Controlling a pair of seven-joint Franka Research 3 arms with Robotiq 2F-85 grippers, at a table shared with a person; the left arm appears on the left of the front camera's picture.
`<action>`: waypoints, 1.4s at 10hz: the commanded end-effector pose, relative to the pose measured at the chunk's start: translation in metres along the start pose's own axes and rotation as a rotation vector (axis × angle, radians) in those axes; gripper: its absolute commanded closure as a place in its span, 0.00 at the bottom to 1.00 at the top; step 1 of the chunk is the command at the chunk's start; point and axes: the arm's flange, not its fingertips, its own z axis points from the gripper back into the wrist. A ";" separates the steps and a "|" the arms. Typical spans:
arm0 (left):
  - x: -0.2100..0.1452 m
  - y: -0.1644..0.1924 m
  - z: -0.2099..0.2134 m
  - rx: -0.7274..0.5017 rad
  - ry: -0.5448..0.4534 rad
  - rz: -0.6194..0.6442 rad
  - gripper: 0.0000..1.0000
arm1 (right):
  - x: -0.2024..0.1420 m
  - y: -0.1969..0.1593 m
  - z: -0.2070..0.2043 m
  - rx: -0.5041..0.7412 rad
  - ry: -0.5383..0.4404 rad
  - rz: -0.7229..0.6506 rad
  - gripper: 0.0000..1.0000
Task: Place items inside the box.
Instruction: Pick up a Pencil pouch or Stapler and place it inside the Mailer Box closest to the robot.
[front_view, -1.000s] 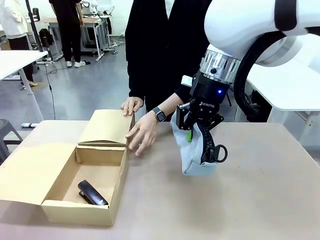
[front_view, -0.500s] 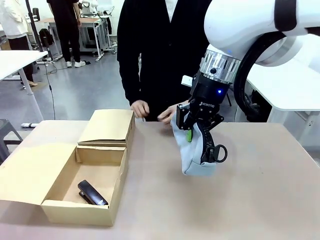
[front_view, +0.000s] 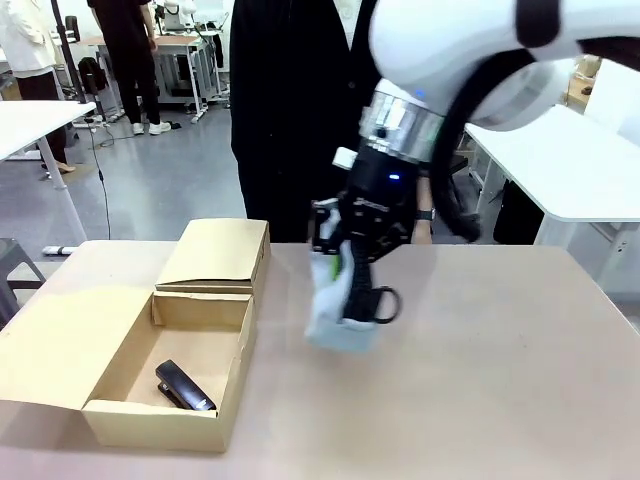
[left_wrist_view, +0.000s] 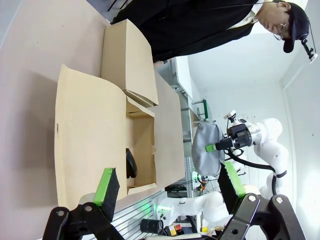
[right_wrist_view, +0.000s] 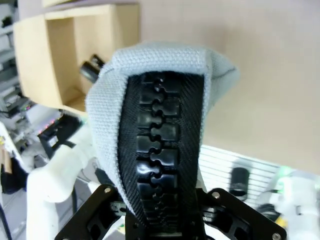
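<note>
R end effector (front_view: 345, 272) w/ 1 pouch (front_view: 335, 328)

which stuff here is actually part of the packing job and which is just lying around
Part of the job:
- light grey-blue pouch, hanging from the shut right gripper
- cardboard box, near compartment open
- black stapler, inside that compartment

Just around:
- left gripper, open, holding nothing
- person at the far side
- white side tables behind

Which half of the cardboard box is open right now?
The near compartment, with the black stapler inside; the far one's flap is down over it.
</note>
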 end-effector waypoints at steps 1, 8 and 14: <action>0.001 -0.001 0.000 -0.021 -0.013 -0.017 0.00 | 0.016 0.064 -0.020 0.017 -0.004 -0.089 0.93; 0.001 -0.001 0.000 -0.021 -0.013 -0.017 0.00 | 0.015 0.133 -0.096 0.009 0.020 -0.100 0.93; 0.001 -0.001 0.000 -0.021 -0.013 -0.017 0.00 | 0.037 0.169 -0.156 -0.107 0.011 -0.140 0.93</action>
